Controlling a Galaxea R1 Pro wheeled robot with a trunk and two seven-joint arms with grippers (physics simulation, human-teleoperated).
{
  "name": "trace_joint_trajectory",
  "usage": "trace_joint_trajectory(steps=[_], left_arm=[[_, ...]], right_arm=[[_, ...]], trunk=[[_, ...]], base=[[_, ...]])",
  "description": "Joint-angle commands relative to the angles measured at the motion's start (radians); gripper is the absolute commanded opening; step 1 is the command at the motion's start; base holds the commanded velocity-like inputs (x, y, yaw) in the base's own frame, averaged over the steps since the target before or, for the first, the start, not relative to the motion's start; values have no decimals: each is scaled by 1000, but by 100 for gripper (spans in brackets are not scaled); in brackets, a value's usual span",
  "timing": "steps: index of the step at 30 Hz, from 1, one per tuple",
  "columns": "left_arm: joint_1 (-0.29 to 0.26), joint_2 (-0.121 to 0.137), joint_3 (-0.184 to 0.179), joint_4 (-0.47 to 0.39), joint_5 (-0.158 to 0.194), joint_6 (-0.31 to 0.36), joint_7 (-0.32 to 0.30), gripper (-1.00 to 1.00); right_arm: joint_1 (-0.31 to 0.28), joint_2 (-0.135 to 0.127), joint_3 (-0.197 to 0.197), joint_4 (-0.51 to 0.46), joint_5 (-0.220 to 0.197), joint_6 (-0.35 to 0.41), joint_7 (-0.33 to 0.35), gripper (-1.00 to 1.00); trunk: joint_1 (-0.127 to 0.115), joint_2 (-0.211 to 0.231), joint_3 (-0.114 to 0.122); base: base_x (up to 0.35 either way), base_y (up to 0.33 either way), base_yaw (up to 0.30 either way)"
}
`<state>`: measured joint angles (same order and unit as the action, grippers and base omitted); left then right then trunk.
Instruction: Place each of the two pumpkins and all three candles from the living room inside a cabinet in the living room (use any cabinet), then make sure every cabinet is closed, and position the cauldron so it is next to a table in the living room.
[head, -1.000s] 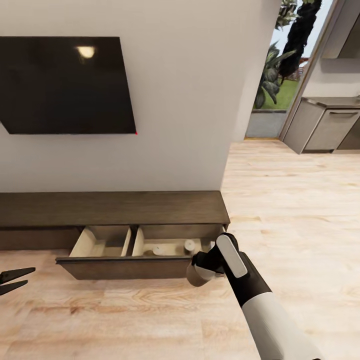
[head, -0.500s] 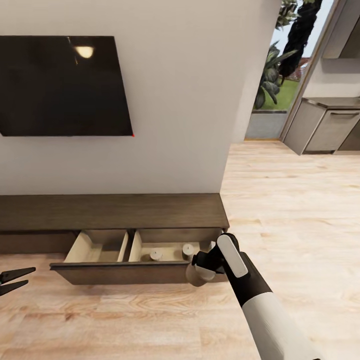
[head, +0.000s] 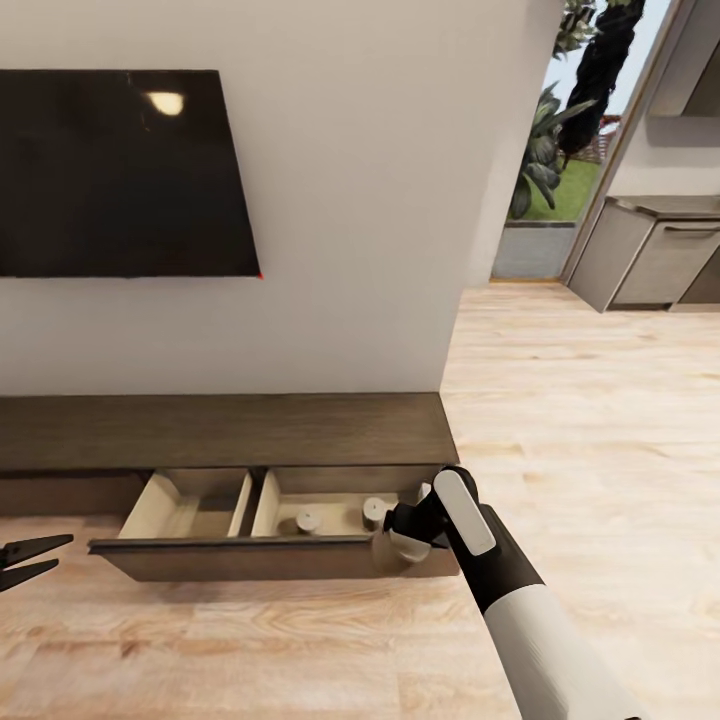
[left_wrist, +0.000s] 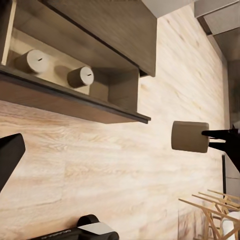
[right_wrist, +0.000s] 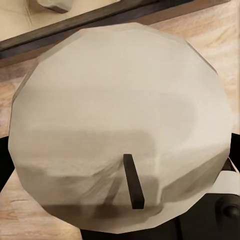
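Note:
The cabinet (head: 230, 428) is a long, low, dark brown unit under the wall, with one wide drawer (head: 250, 555) pulled out. Two grey-beige candles (head: 310, 521) (head: 375, 510) stand upright in the drawer's right compartment, and the left wrist view also catches these two candles (left_wrist: 37, 61) (left_wrist: 81, 76). My right gripper (head: 408, 535) is shut on a third candle (head: 388, 555), held at the drawer front's right end, well above the floor. The held candle (right_wrist: 120, 125) shows its flat top and dark wick in the right wrist view. My left gripper (head: 62, 552) hangs open and empty at the far left. No pumpkins or cauldron are in view.
A black TV (head: 120, 170) hangs on the white wall above the cabinet. To the right the wall ends (head: 455, 300) and wood floor (head: 580, 420) runs to a kitchen unit (head: 650, 260) and a garden door. A pale wooden frame (left_wrist: 210, 210) stands behind my right arm.
The whole view has shifted, so the camera moved. Relative to the drawer, my right gripper and its candle have hardly moved, still overlapping the drawer front's right end. The left gripper is unchanged.

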<state>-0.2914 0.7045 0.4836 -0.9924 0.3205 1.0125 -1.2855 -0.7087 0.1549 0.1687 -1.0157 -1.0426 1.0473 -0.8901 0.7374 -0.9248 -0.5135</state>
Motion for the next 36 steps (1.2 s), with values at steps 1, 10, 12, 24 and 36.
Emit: trace_joint_trajectory(steps=[1, 10, 12, 24, 36], left_arm=[[0, 0, 0, 0, 0, 0, 0, 100], [0, 0, 0, 0, 0, 0, 0, 100], [0, 0, 0, 0, 0, 0, 0, 100], [0, -1, 0, 0, -1, 1, 4, 100], [0, 0, 0, 0, -7, 1, 5, 100]], right_arm=[[0, 0, 0, 0, -2, -1, -1, -100], [-1, 0, 0, 3, -2, -3, -1, -100], [-2, 0, 0, 3, -1, -3, 0, -100], [-2, 1, 0, 4, 7, -14, 0, -100], [0, 12, 21, 29, 29, -90, -8, -100]], trunk=[[0, 0, 0], [0, 0, 0], [0, 0, 0], [0, 0, 0], [0, 0, 0]], base=[[231, -25, 0], [160, -37, 0], [184, -127, 0], [146, -82, 0], [46, -15, 0]])
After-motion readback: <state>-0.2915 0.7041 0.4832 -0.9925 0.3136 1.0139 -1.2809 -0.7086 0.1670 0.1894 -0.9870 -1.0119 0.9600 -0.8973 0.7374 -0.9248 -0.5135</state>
